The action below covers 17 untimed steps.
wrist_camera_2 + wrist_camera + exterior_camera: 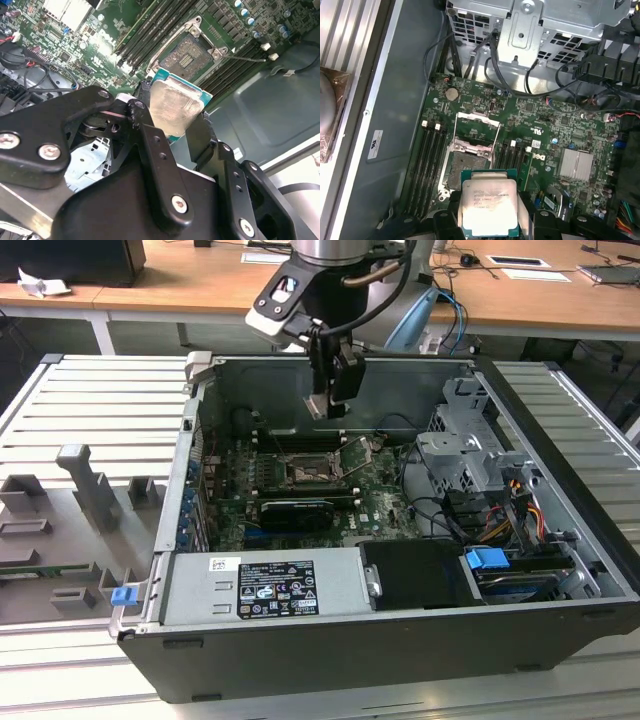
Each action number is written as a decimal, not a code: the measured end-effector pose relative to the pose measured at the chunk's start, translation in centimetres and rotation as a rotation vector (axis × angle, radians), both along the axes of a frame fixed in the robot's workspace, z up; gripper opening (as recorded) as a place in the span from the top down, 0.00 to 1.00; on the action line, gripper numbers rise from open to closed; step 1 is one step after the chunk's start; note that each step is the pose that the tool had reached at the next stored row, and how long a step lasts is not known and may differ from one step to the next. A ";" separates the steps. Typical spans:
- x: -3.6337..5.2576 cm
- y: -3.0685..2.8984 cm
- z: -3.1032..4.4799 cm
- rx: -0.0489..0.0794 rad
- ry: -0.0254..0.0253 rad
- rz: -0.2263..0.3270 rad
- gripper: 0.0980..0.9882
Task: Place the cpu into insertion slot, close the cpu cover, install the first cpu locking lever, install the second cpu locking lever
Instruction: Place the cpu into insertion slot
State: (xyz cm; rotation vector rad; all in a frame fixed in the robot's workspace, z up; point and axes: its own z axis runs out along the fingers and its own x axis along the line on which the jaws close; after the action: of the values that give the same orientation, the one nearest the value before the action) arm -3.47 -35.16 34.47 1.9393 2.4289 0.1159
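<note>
Silver-beige and flat, the small square cpu point(175, 105) sits pinched between the two black fingers of the gripper point(330, 405). The gripper is squeezed tight on the chip's edges. The chip hangs in the air inside the open dark computer case point(400, 640) and does not touch the green circuit board point(545, 125).

Below the gripper, a little way past its fingertips, lies the insertion slot point(465, 165). It is a small dark square socket with a silver rim, and nothing is in it. The cpu cover point(479, 125), a thin silver frame with a big hole in the middle, is flipped open just beyond the slot.

No step looks done yet. The chip is not in the slot and the cover is not shut. I think the thin wire locking levers point(242, 58) are not fastened.
</note>
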 end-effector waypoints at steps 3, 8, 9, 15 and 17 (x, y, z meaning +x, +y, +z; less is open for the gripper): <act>0.00 0.00 -0.13 0.000 0.0001 -0.002 0.52; 0.00 0.00 -0.36 0.000 0.0000 -0.002 0.52; 0.00 0.00 -0.37 0.000 0.0001 -0.003 0.52; 0.00 0.00 -0.47 0.000 0.0000 -0.007 0.52; 0.00 0.00 -0.51 0.000 0.0000 -0.008 0.52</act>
State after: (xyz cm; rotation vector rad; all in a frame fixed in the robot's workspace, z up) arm -3.47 -35.16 33.96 1.9493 2.4205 0.1155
